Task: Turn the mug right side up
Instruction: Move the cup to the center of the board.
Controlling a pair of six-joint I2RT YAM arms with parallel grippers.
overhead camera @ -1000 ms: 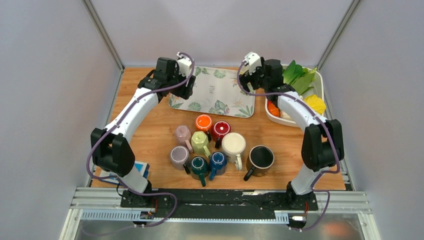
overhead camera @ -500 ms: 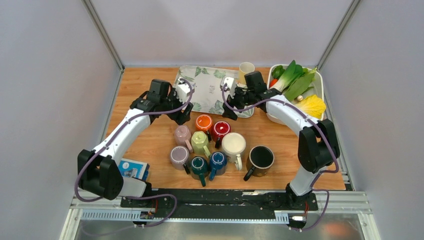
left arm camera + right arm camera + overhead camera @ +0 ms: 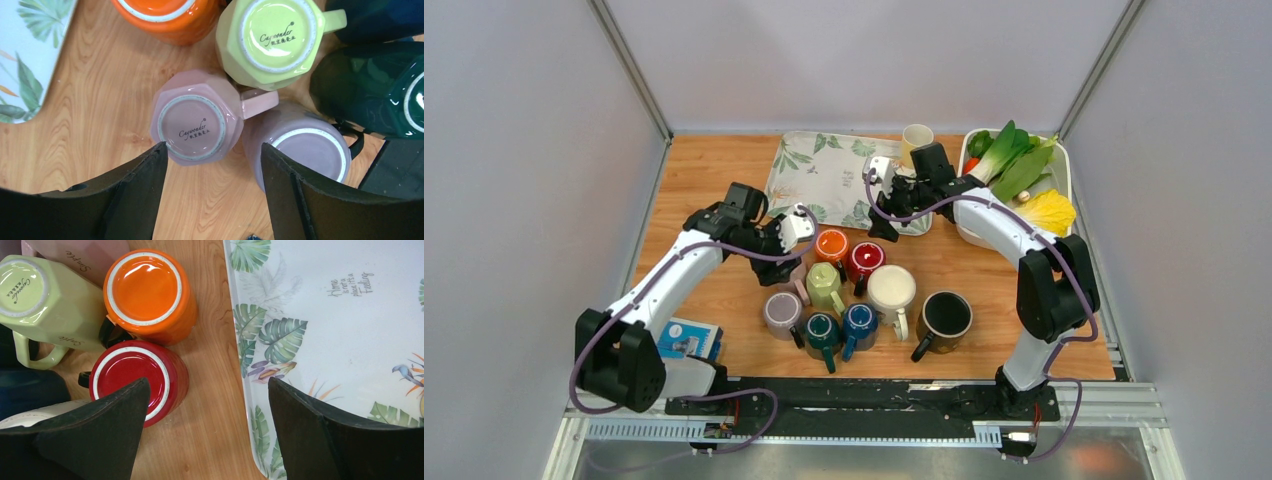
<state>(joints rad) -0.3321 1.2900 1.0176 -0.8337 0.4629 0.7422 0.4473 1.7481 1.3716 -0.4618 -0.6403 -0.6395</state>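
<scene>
The left gripper (image 3: 213, 151), jaws spread wide, hangs straight above the pink mug (image 3: 194, 130) — base up on the table (image 3: 75, 125), its handle pointing at the mauve mug (image 3: 305, 150) just beside it — so this arm is nearer.

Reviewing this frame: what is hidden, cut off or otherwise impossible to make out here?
Left wrist: the lilac mug is partly behind a finger of the left gripper. The orange mug is cut off by the top edge. The gripper's height over the pink mug is unclear.
Right wrist: the red mug is partly behind a finger of the right gripper.
Top external: the pale cup at the back is partly behind the right arm.
</scene>
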